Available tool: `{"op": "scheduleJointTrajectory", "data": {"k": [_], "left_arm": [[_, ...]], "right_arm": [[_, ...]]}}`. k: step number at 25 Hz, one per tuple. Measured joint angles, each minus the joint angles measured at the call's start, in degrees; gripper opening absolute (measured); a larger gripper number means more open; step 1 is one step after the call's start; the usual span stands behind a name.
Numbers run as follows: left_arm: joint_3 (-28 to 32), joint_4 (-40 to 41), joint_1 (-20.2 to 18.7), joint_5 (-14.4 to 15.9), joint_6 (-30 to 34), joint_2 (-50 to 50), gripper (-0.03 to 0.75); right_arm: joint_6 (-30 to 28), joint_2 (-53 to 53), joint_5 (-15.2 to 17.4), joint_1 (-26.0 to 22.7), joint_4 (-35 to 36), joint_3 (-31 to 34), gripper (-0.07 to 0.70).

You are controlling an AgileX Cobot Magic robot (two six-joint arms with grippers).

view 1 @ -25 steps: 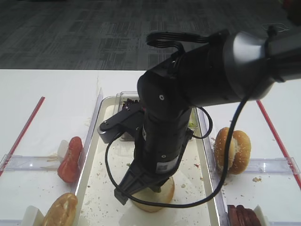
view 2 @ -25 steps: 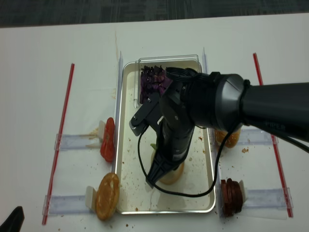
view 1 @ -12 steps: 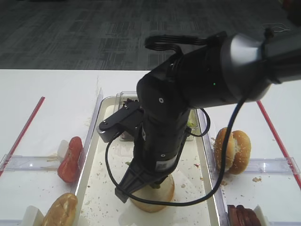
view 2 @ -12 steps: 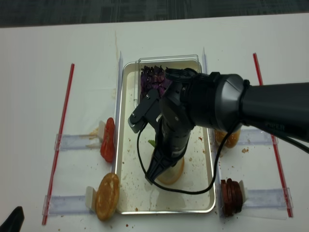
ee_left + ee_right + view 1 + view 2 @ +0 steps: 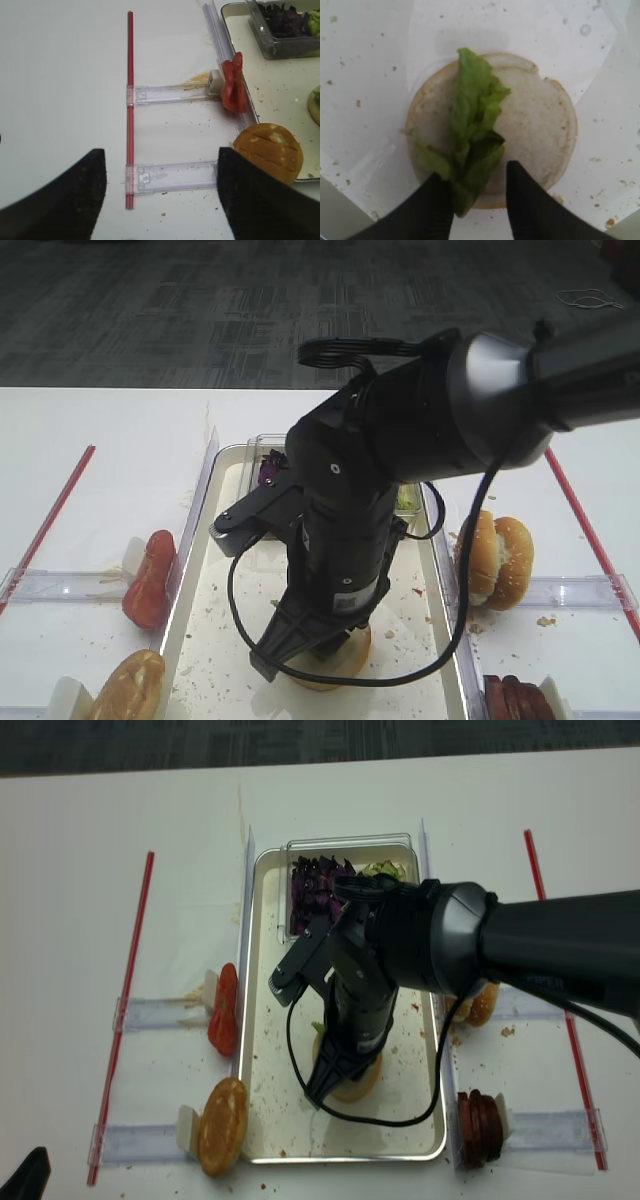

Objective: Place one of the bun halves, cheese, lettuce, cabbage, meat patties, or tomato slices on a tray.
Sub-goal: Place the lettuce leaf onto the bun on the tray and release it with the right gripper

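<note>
In the right wrist view a bun half lies cut face up on the off-white tray. A green lettuce leaf is draped across it. My right gripper hovers just above, open; the leaf's near end rests against the left finger, and the right finger stands apart from it. From the high views the right arm covers most of this bun in the tray. My left gripper is open over bare table, left of the tray, holding nothing.
Tomato slices and another bun half stand in clear holders left of the tray. More buns and meat patties stand on its right. A clear box with purple cabbage sits at the tray's far end. Red strips lie on the table.
The right gripper's jaws have parted, and the lettuce now rests on the bun half. The right arm has shifted slightly. The left gripper has not moved.
</note>
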Motion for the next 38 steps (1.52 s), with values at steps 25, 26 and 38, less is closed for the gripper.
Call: {"op": "scheduleJointTrajectory", "data": {"k": [25, 26, 38], "left_arm": [[0.0, 0.0, 0.0, 0.0, 0.0, 0.0, 0.471], [0.0, 0.0, 0.0, 0.0, 0.0, 0.0, 0.471], [0.0, 0.0, 0.0, 0.0, 0.0, 0.0, 0.471]], "right_arm": [[6.9, 0.0, 0.7, 0.0, -10.6, 0.0, 0.455], [7.2, 0.0, 0.7, 0.0, -10.8, 0.0, 0.455], [4.6, 0.0, 0.7, 0.0, -6.7, 0.0, 0.454]]}}
